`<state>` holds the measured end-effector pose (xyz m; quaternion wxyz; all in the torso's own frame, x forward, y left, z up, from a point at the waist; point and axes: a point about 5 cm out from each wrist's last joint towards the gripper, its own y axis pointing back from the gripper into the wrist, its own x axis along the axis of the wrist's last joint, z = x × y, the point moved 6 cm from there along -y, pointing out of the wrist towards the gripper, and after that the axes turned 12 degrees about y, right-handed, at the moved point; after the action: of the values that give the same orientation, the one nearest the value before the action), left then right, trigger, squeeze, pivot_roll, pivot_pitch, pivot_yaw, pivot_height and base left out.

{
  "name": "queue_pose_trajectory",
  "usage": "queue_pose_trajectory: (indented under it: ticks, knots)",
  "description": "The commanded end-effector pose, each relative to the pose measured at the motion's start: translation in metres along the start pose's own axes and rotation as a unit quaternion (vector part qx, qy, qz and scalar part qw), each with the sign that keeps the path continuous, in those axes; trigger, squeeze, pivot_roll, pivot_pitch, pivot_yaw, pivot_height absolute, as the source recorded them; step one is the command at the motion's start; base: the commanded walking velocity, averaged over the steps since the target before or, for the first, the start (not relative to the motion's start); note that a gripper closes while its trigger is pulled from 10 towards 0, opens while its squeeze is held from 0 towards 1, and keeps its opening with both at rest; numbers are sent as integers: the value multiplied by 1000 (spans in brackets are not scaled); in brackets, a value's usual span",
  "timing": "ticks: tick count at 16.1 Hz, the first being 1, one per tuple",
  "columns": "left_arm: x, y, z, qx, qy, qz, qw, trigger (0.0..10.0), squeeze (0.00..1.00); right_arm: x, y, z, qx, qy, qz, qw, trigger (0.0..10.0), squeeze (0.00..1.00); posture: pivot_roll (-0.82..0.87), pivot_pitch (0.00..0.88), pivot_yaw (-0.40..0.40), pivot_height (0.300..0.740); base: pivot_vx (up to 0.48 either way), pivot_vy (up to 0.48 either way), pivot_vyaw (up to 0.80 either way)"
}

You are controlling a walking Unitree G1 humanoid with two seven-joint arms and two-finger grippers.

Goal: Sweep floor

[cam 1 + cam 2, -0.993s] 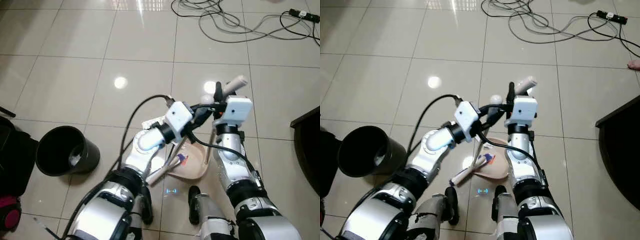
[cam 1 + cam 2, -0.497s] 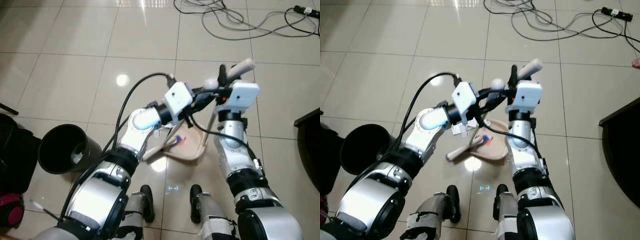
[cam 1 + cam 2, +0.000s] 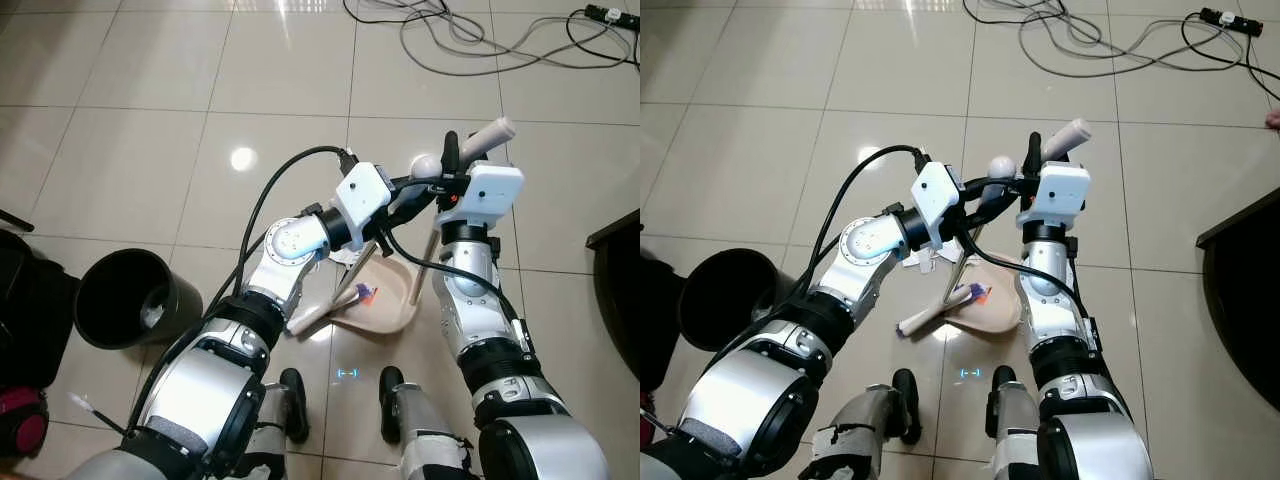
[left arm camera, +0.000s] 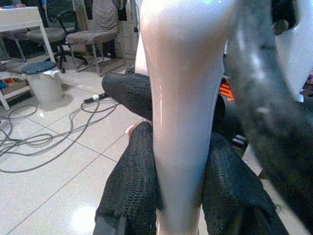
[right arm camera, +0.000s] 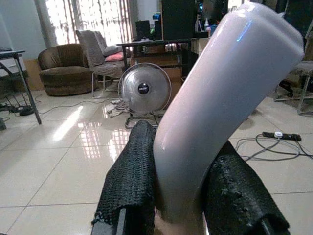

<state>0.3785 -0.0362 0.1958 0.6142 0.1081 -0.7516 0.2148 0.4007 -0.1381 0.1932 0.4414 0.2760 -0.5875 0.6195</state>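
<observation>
Left eye view showed us both tools, left (image 3: 415,190) and right (image 3: 452,165), pinching handles, the dustpan (image 3: 385,305) lying well right of the bin (image 3: 125,300).

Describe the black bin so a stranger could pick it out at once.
Start at the robot's left arm and look further left along the tiled floor. The black bin stands there, upright, beside a dark bag at the picture's edge. It is the only round, open-topped container, unlike the flat beige dustpan.
</observation>
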Motion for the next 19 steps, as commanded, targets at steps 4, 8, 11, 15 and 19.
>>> queue_pose_trajectory:
  ticks: [4, 8, 11, 15, 19]
  knots:
    - [102, 17, -64, 64, 26, 162, 984, 10000, 0, -53, 44, -10, 51, 20, -97, 994, 10000, 0, 71, 294, 52, 740, 0, 0, 0]
    - [93, 81, -105, 122, -9, 106, 987, 10000, 0, -43, 32, 4, 47, -3, -77, 996, 10000, 0, 70, 247, -8, 740, 0, 0, 0]
    - [85, 100, -109, 160, -14, 100, 982, 10000, 0, -37, 33, 3, 55, -22, -67, 996, 10000, 0, 62, 231, -25, 740, 0, 0, 0]
    - [66, 100, -118, 243, -21, 65, 968, 10000, 0, -27, 35, -12, 78, -47, -57, 994, 10000, 0, 54, 241, -25, 740, 0, 0, 0]
    - [40, 72, -107, 248, 47, 36, 967, 10000, 0, -19, 33, -25, 90, -63, -54, 992, 10000, 0, 37, 256, -5, 740, 0, 0, 0]
